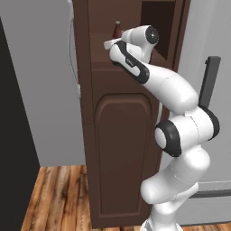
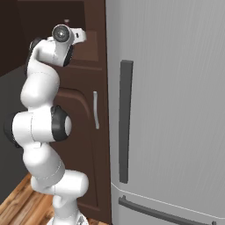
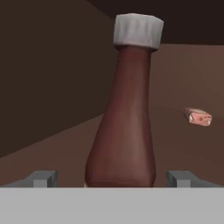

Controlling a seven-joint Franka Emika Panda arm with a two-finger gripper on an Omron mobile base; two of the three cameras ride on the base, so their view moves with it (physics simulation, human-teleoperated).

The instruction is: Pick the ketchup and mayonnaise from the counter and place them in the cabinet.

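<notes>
White arm reaches up and forward, wrist at the open niche of the tall dark brown wood cabinet (image 1: 119,135). Claw (image 3: 113,178) open, fingertips (image 3: 43,178) spread wide. Dark red-brown ketchup bottle with pale cap (image 3: 127,109) stands upright on the niche floor, between the fingertips, clear of both. Small pink object (image 3: 199,117) lies farther back.

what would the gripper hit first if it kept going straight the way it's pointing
Most likely the ketchup: it stands upright right ahead of the open gripper, between the two fingertips. The brown wall of the cabinet niche lies behind it; how far is hard to judge.
</notes>
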